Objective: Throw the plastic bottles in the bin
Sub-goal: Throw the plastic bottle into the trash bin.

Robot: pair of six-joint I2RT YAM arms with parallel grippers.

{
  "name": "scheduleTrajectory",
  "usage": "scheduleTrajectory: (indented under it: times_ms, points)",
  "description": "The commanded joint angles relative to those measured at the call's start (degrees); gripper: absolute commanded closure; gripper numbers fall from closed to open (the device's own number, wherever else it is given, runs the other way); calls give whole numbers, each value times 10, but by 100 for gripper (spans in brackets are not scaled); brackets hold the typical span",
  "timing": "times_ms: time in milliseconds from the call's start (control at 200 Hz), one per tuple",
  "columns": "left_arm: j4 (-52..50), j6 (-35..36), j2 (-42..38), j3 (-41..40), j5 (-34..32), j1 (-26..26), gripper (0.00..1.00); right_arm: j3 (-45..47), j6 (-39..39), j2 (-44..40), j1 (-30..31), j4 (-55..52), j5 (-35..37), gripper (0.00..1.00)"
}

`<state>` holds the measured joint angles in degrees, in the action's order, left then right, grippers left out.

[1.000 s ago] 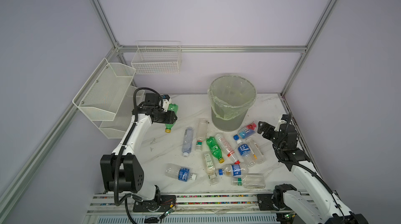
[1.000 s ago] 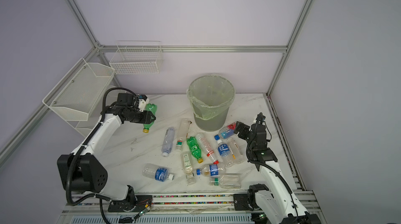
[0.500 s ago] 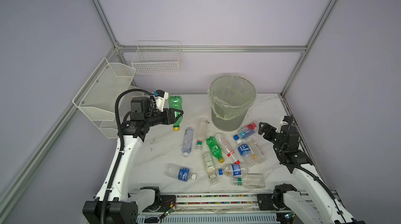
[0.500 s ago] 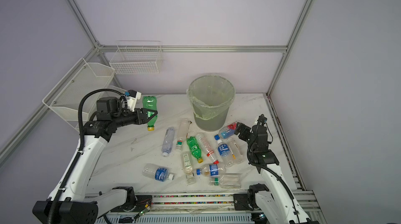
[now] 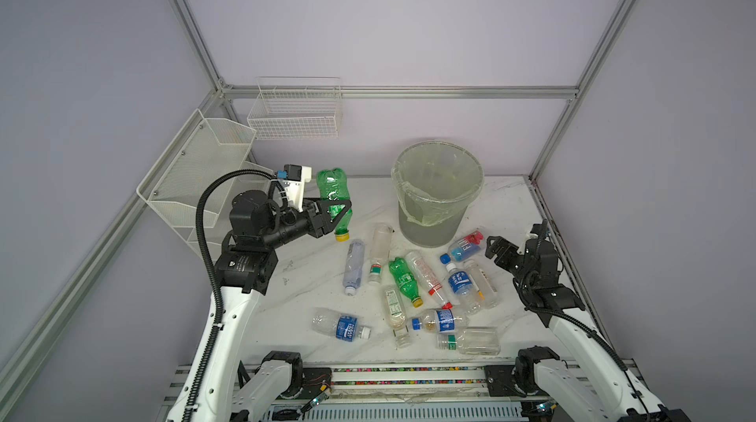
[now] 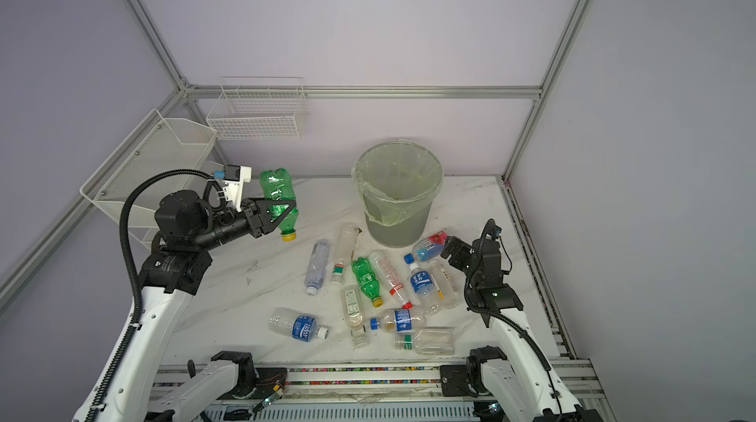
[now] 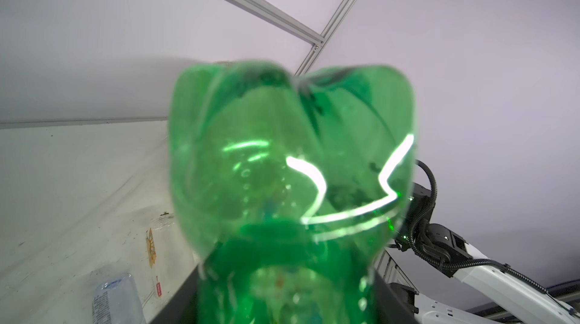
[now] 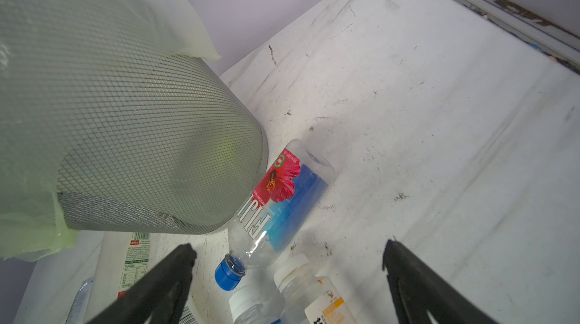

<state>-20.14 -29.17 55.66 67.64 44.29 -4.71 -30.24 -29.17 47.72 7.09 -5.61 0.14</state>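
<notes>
**Holding a green bottle aloft, well short of the bin**

Read the table (image 5: 302,289) in both top views as a dial, with twelve at the back wall. The left gripper (image 5: 336,210) stands at about ten o'clock, raised off the surface. Its jaws are drawn narrow around the waist of a green bottle (image 5: 331,187). That bottle hangs nearly upright but inverted, lobed base up and yellow cap (image 5: 342,236) down, clear of the table. In the left wrist view the green bottle (image 7: 292,165) fills most of the picture, blurred.

The bin (image 5: 429,227), grey mesh lined with a pale yellow-green bag (image 5: 425,211), stands at about one o'clock. It is well apart from the held bottle, on that bottle's three o'clock side.

The right gripper (image 5: 496,247) sits at about three o'clock, jaws spread wide and holding nothing. In the right wrist view its black fingers (image 8: 157,284) flank the blue-capped neck of a Fiji bottle (image 8: 276,200). This one lies on its side just beside the bin's foot, at the bin's five o'clock.

The other bottles (image 5: 460,283) lie loosely heaped from the centre toward five o'clock, among them a second green bottle (image 5: 403,281). A blue-labelled bottle (image 5: 341,326) lies apart at about seven o'clock.
</notes>
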Motion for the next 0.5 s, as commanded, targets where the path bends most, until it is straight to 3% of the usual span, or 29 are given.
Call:
scheduleTrajectory:
  times_ms: [0, 295, 495]
  points:
    - [74, -30, -20, -27, -6, -19, 57, 5, -11, -10, 2, 2, 9, 3]
    - [159, -20, 28, 7, -49, -91, 55, 0, -4, -7, 2, 7, -1, 3]
    - [161, 25, 154, 134, -114, -172, 54, -12, 8, -10, 2, -7, 5, 3]
